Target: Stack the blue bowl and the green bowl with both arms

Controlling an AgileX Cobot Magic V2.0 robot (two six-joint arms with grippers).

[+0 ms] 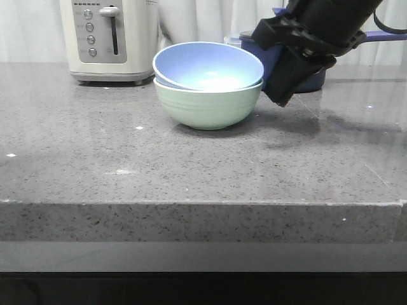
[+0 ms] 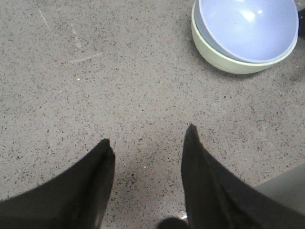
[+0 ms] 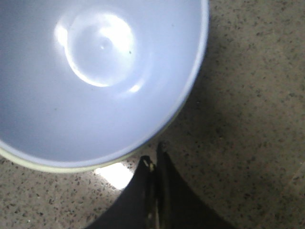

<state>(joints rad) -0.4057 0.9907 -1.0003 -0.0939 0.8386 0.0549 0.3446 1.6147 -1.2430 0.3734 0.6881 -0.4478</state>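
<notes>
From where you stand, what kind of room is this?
Probably a kitchen: a speckled grey stone countertop carries a toaster, a dark blue saucepan and two nested bowls.

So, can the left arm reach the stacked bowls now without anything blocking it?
Probably yes. The left end effector is open over bare speckled stone counter, and nothing lies between it and the glossy periwinkle-blue bowl nested, tilted, in the pale mint-green bowl.

The front view looks level across the counter at the blue bowl (image 1: 208, 65). Both wrist views look down; the right sits much closer to that bowl (image 3: 90, 81) than the left (image 2: 248, 28).
</notes>
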